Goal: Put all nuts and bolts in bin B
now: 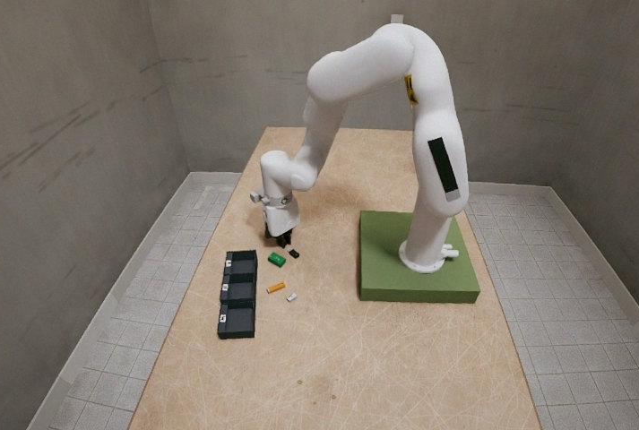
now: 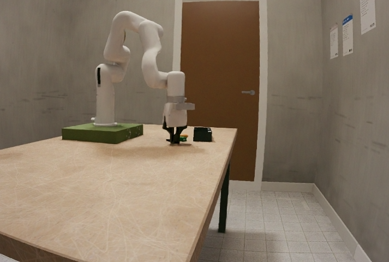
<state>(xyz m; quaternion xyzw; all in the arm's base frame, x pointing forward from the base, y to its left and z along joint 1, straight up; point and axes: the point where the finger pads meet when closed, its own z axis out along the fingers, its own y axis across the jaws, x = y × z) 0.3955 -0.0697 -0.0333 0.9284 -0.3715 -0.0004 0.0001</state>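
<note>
My gripper (image 1: 280,239) (image 2: 175,141) is down at the table top, just behind the far end of the bin row. It is shut on a small part that its fingers hide; I cannot tell what kind. Three dark open bins stand in a row on the left: the far bin (image 1: 240,253), the middle bin (image 1: 238,298) and the near bin (image 1: 236,331). Each has a white label too small to read. They show as one dark block (image 2: 202,134) in the exterior view. A green block (image 1: 276,259), a small black piece (image 1: 293,253), an orange cylinder (image 1: 275,287) and a small pale piece (image 1: 291,296) lie right of the bins.
The arm stands on a green base (image 1: 381,269) (image 2: 102,132) at the right of the wooden table (image 1: 330,355) (image 2: 108,185). The bins stand close to the table's left edge. A door and walls lie beyond.
</note>
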